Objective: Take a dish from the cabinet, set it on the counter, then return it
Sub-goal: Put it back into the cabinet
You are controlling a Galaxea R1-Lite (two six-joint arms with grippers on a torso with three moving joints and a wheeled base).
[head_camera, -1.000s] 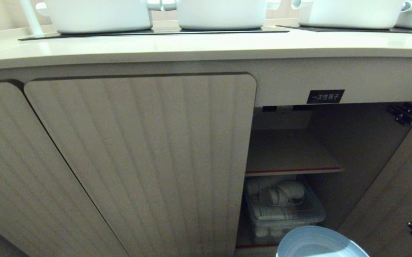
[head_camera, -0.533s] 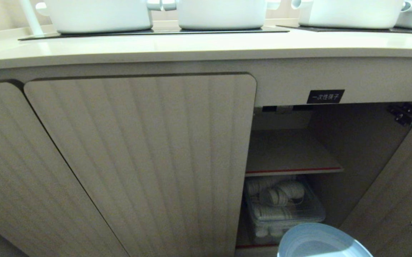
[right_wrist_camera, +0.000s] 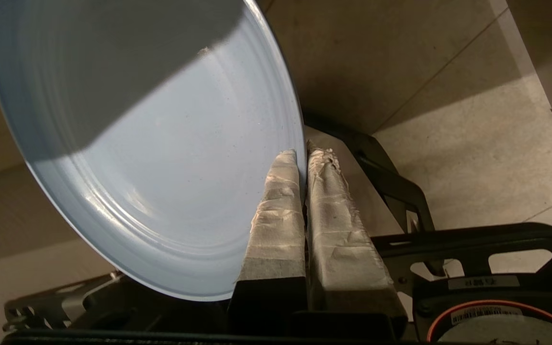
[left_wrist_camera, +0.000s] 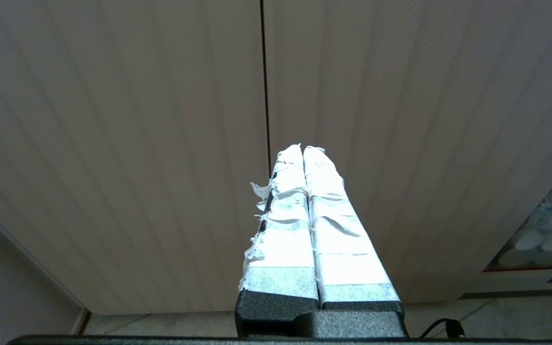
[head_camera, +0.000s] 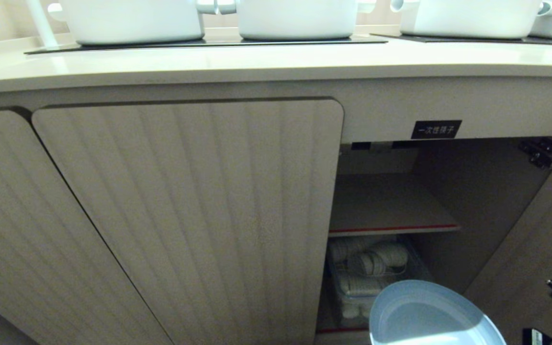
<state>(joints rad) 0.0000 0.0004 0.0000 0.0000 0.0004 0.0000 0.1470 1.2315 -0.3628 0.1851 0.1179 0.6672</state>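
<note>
The right hand (right_wrist_camera: 303, 153) is clenched on the rim of the plate (head_camera: 436, 316), holding it low in front of the open cabinet (head_camera: 390, 206), below its shelf (white pots stand on the surface (head_camera: 276, 64) above). The left hand (left_wrist_camera: 303, 151) is clenched on nothing, facing a closed door.
</note>
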